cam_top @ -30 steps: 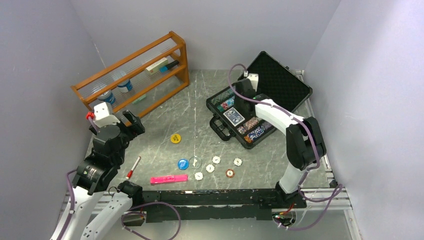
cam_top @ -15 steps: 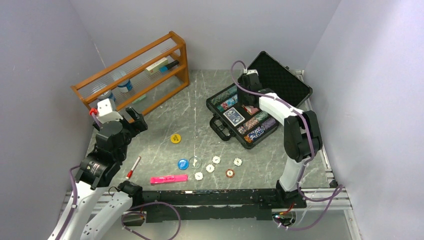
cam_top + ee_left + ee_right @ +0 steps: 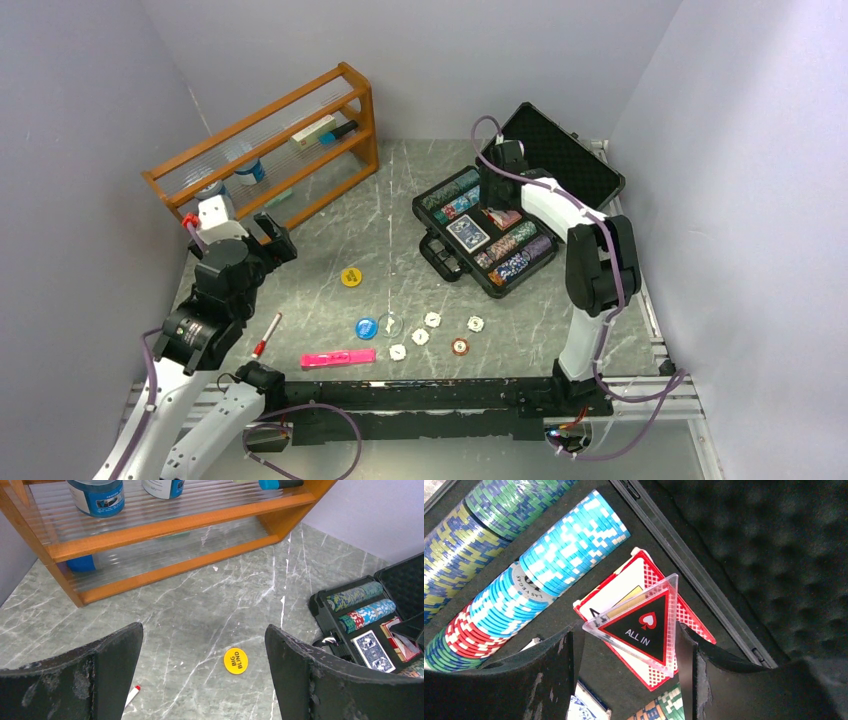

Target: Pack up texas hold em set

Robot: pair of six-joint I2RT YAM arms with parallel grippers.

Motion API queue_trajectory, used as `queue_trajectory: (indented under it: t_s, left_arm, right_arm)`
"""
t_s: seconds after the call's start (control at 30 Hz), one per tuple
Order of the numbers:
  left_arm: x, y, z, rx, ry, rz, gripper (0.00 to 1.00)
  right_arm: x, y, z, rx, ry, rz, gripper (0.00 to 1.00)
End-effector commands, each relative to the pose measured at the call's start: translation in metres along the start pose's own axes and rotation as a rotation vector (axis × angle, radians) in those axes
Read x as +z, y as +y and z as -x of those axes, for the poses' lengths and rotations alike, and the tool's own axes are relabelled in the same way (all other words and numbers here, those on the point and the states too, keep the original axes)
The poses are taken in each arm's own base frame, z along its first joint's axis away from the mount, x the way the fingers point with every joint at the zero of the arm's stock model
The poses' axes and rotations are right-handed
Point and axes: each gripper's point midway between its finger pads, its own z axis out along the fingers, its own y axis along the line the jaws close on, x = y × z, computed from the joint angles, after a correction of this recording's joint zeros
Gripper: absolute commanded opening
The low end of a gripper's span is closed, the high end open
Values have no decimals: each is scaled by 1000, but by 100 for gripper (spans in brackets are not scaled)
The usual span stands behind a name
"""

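Note:
The black case (image 3: 445, 258) lies open at the back right, its foam-lined lid (image 3: 560, 165) propped up behind it. Inside are chip stacks (image 3: 512, 262), a blue deck (image 3: 467, 233) and a red deck (image 3: 686, 615). My right gripper (image 3: 496, 200) hangs over the case, shut on a clear triangular "ALL IN" marker (image 3: 644, 625) just above the red deck. My left gripper (image 3: 202, 630) stands wide open above the table at the left. Ahead of it lies the yellow button (image 3: 235, 660). The blue button (image 3: 366, 327), white discs (image 3: 432, 320) and a red-and-white chip (image 3: 459, 347) lie near the front.
A wooden rack (image 3: 270, 140) with cans and markers stands at the back left. A pink marker (image 3: 338, 357) and a red-tipped pen (image 3: 266, 336) lie near the front edge. Walls close in on the left, the back and the right.
My right gripper has moved a little toward the back right over the case, still holding the triangle. My left arm has shifted slightly to the right.

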Motion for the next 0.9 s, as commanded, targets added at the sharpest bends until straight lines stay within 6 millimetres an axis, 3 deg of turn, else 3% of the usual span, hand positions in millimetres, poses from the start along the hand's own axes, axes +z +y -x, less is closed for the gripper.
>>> queue_trajectory:
  t_s: [0.0, 0.27, 0.47, 0.7, 0.77, 0.87]
  left_arm:
    - [0, -7, 10, -23, -26, -26, 97]
    - [-2, -8, 14, -23, -32, -30, 97]
    - [-4, -9, 15, -20, -32, -37, 97]
    - [-7, -9, 17, -32, -35, -45, 97]
    - [-8, -10, 18, -40, -38, -51, 97]
    - [-11, -9, 20, -46, -45, -52, 97]
  right_arm:
    - [-5, 2, 9, 112, 7, -22, 62]
    - [-1, -5, 10, 185, 28, -97, 64]
    - [-11, -1, 17, 196, 45, -83, 85]
    - [-66, 6, 56, 206, -94, 6, 89]
    - [-84, 16, 60, 188, -120, 52, 86]
    - [-111, 49, 53, 120, -157, 140, 82]
